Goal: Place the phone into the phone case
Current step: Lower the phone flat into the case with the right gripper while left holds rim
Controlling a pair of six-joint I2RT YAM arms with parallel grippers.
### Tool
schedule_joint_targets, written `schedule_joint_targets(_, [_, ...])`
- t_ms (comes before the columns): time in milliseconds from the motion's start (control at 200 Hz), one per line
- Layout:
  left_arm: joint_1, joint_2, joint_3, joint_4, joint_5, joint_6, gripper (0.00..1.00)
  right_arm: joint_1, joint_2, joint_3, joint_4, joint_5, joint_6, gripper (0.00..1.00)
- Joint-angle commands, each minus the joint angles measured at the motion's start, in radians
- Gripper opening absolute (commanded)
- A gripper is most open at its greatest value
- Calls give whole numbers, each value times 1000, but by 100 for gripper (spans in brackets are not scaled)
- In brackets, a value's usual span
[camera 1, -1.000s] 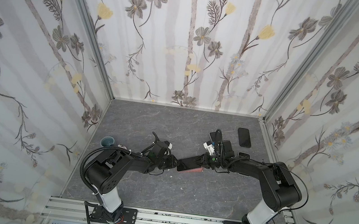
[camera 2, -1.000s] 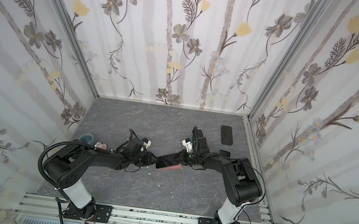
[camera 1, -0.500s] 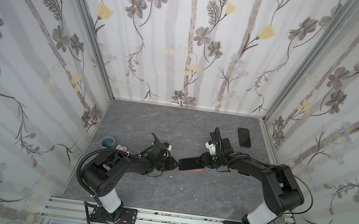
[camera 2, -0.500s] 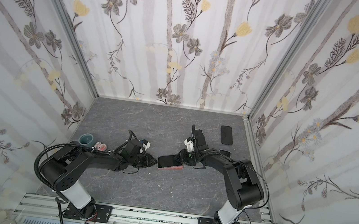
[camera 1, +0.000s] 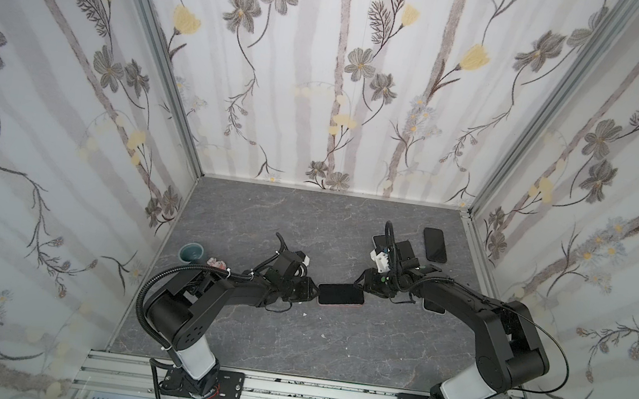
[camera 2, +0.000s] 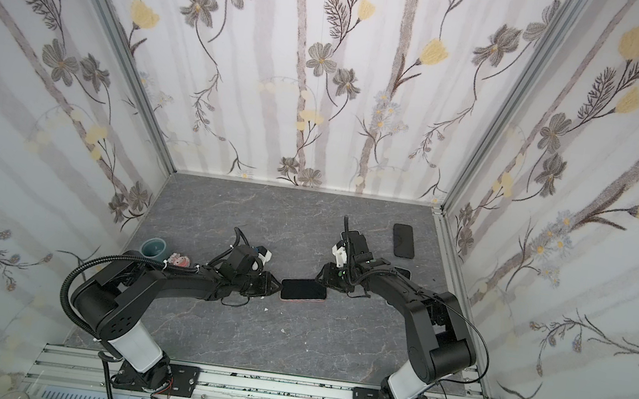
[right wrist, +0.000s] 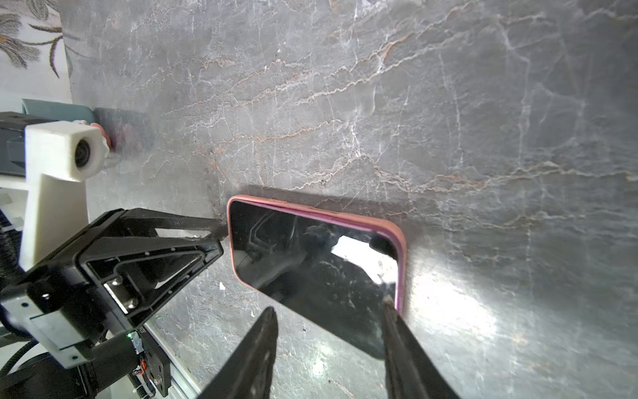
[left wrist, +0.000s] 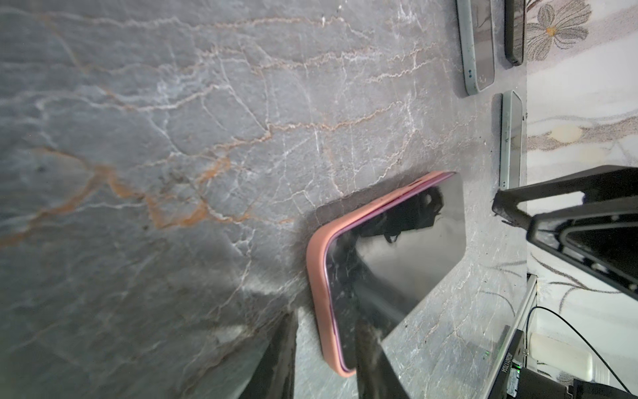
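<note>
The phone [camera 1: 340,294] lies in its case [left wrist: 316,283] on the table [camera 1: 305,228], between 2 tools. Jaws of the right tool [right wrist: 328,305] stand apart. The left tool [left wrist: 326,321] straddles the case end, grip untellable. The glass is probably slick and stiff, so hold the case edges.

I can't read any text, brand or number from here. The black part [left wrist: 506,366] by the near rail carries small white print, too blurred to read.

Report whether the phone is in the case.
Partly in at least: pink case rims one long edge and an end of the phone; the other long edge shows a thin rim too.
</note>
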Motion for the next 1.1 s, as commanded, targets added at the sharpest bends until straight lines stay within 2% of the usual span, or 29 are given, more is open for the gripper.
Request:
schedule_joint_targets(0, [-4,3,21,-30,-22,23,29,-6,-38,1,-44,18,-23,49])
schedule_joint_targets(155, [-6,5,39,-46,-26,29,29,-20,-62,-13,-45,4,-31,47])
schedule_joint_targets(445, [-28,43,58,-54,-17,31,27,-46,-21,-51,-33,-38,-59,32])
schedule_joint_targets(734, [-48,53,44,-52,-26,23,25,-27,31,-67,-15,-65,-57,31])
schedule_joint_targets(1009, [-50,50,41,-55,-34,21,25,-7,45,-64,-14,-71,-59,14])
schedule_joint_targets(1094, [-53,50,40,-55,-34,20,25,-2,50,-64,-13,-72,-57,13])
